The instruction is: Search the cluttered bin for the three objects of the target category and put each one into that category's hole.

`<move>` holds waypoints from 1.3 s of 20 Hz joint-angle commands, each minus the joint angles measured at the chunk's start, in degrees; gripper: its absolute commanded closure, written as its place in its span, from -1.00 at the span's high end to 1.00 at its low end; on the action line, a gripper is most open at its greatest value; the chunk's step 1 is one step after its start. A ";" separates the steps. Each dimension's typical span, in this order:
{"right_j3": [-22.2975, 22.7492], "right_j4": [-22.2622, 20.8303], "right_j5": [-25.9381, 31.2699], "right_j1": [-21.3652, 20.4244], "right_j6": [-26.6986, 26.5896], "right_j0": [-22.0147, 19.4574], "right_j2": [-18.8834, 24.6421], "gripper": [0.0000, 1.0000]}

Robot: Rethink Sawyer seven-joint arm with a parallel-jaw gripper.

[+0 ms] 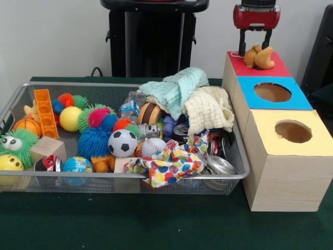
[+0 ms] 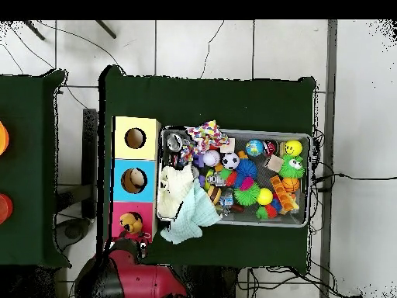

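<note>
The gripper (image 1: pixel 255 46) hangs over the red box (image 1: pixel 276 66) at the surface's robot-side edge, fingers spread either side of the orange plush toy (image 1: pixel 259 57), which sits directly beneath it in the hole; the wire bin (image 1: pixel 237 156) lies alongside.

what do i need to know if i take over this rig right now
Gripper: over the red-topped box, fingers spread either side of the orange plush toy; it looks open, toy released or nearly so.
Orange plush toy: sitting at the red box's hole, not fully dropped in, seen in both views.
Blue-topped box: the overhead view shows something pale inside its hole; I cannot tell what it is.
Yellow-topped box: hole looks empty.
Wire mesh bin: still full of balls, cloths and cans.
Left: make sure the toy drops in, then search the bin for remaining plush toys.
</note>
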 commanded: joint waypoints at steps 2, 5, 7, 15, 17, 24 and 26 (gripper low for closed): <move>-5.46 1.13 4.04 0.70 9.23 -0.76 1.43 1.00; -5.41 0.98 4.44 0.36 9.02 -0.91 1.73 1.00; -5.35 0.84 7.28 -1.68 8.36 -1.21 1.73 1.00; -6.40 0.70 22.75 -12.58 8.13 -1.43 0.08 1.00; -6.28 0.89 22.82 -12.83 8.28 -1.74 0.37 1.00; -5.65 0.25 18.68 -11.90 9.52 -1.33 -0.14 -1.00; -5.25 0.64 17.34 -11.82 10.29 -1.17 -0.23 -1.00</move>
